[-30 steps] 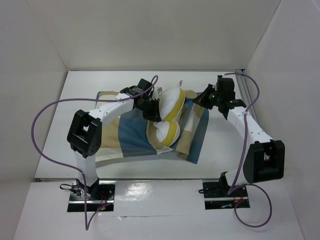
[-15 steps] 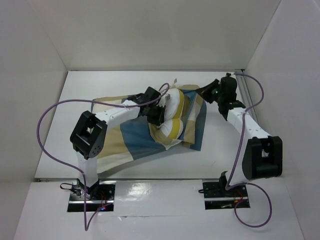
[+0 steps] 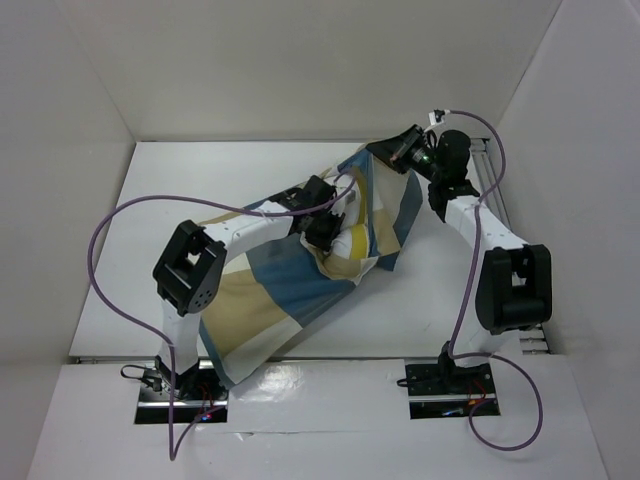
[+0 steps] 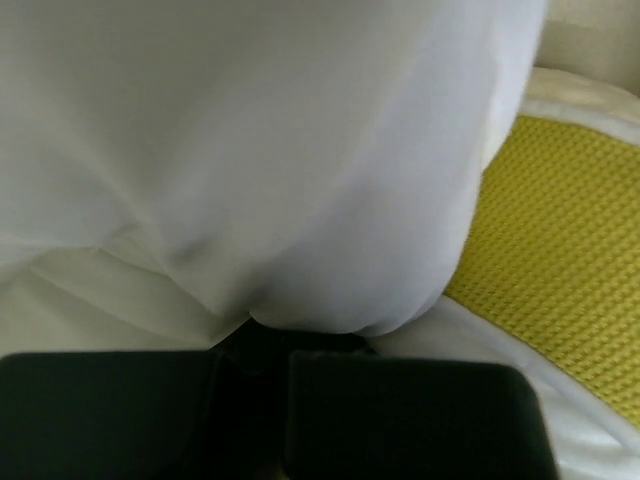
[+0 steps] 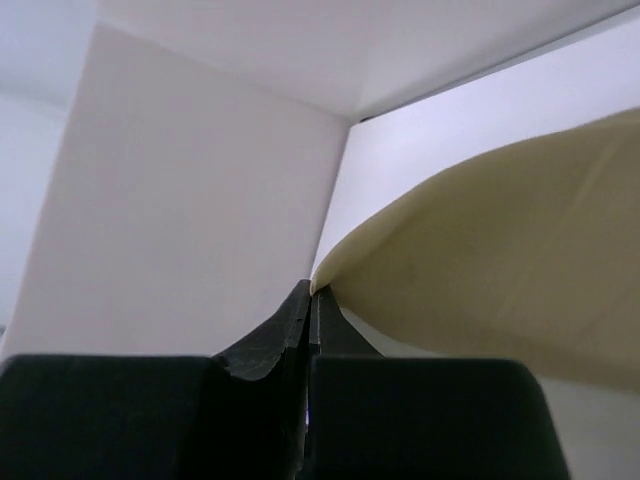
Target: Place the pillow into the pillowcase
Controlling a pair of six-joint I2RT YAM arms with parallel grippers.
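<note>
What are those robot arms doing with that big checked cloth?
They are putting a pillow into a pillowcase. The left claw is pinching the white pillow at the pillowcase's opening. The right claw grips one edge of the blue, tan and cream pillowcase and holds it up above the table. Most of the pillow is hidden under the cloth; only a bit of white and yellow peeks out.

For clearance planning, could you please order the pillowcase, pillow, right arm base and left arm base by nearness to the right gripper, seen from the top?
1. pillowcase: corner pinched by the right gripper
2. pillow: middle of the view
3. right arm base: near edge, right
4. left arm base: near edge, left
</note>
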